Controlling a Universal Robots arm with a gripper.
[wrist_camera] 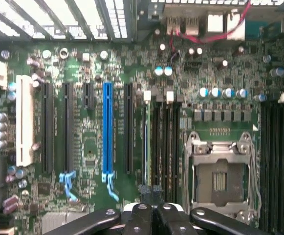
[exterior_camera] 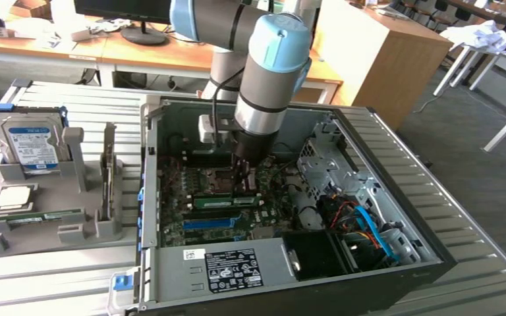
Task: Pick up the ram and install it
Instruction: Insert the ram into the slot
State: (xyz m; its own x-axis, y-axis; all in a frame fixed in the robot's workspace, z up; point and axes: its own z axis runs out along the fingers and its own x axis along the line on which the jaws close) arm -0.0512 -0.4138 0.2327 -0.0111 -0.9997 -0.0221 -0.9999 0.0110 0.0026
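Note:
The ram is a long green stick standing on edge in a motherboard slot inside the open PC case. From the wrist I see it edge-on as a thin pale line beside the black memory slots. My gripper hangs low inside the case, just behind the ram in the exterior view. In the wrist view its fingers meet at the middle, and the gripper is shut with its tips over one end of the slots. I see nothing between the fingers.
A long blue slot and the CPU socket flank the memory slots. At the exterior view's left, a grey holder carries a silver hard drive, a CPU and another green stick. The power supply fills the case's near corner.

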